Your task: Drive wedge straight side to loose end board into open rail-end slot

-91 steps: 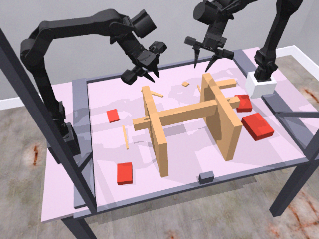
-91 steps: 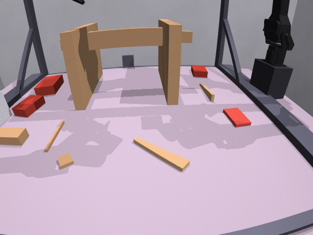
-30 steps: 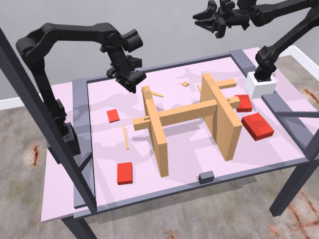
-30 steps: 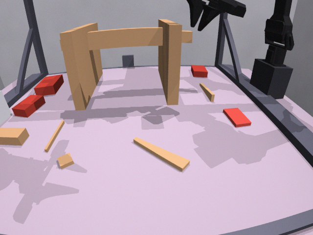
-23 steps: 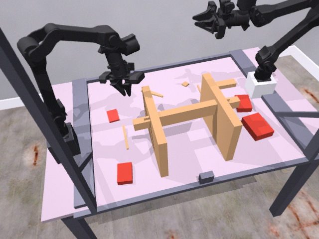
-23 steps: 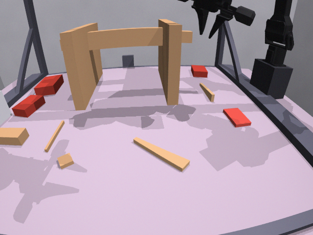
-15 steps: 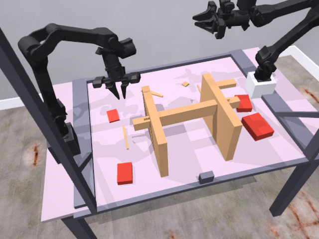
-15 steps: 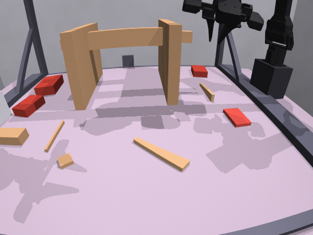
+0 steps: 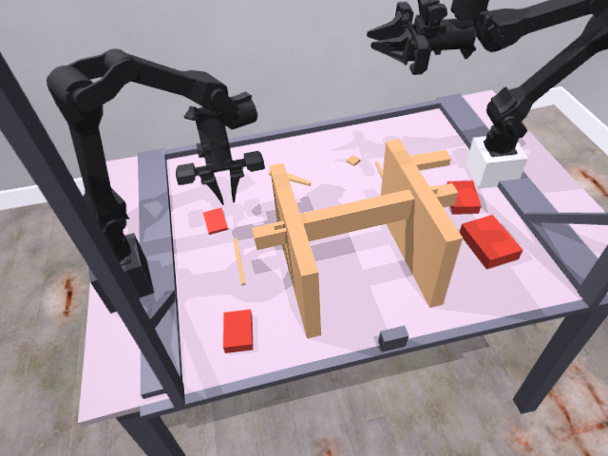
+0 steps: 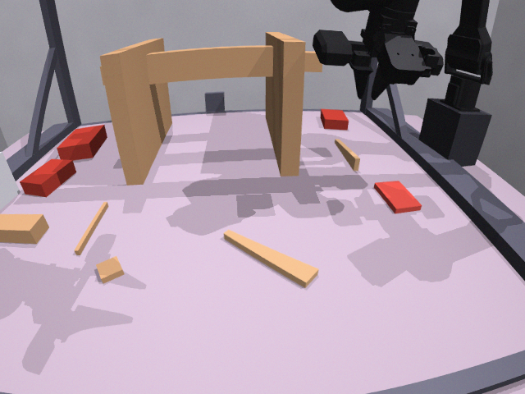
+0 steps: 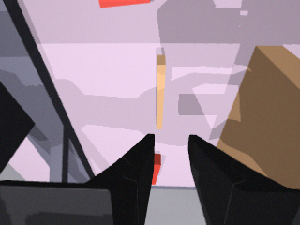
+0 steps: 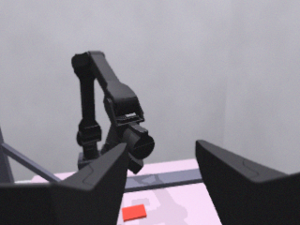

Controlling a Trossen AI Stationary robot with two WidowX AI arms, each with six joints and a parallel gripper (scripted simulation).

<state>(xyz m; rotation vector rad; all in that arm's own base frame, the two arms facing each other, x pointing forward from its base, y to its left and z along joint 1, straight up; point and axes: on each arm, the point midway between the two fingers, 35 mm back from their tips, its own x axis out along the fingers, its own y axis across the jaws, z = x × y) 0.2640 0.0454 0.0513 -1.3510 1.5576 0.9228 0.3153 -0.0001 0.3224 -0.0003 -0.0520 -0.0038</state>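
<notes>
Rail: one, wooden, level, raised above the table, running through both boards, its ends projecting past them. Slot in its left-arm end.

Left board: upright, around the rail near its left-arm end.

Right board: upright, around the rail near its right-arm end. Whether a wedge fills the slot there cannot be told.

One wedge: tapered, lying on the table behind the rail, unheld.

Another wedge: tapered, on the table near the rail's left-arm end.

Thin stick, small block and wooden bar: one each, behind the rail, toward its right-arm end.

Red plate: one, flat, beyond the rail's left-arm end.

Red blocks: one before the rail's left-arm end; two beyond its right-arm end.

Left gripper: beyond the rail's left-arm end, above the table, pointing down; jaws narrowly parted, nothing between.

Right gripper: well behind the rail; jaws moderately parted, nothing held.
</notes>
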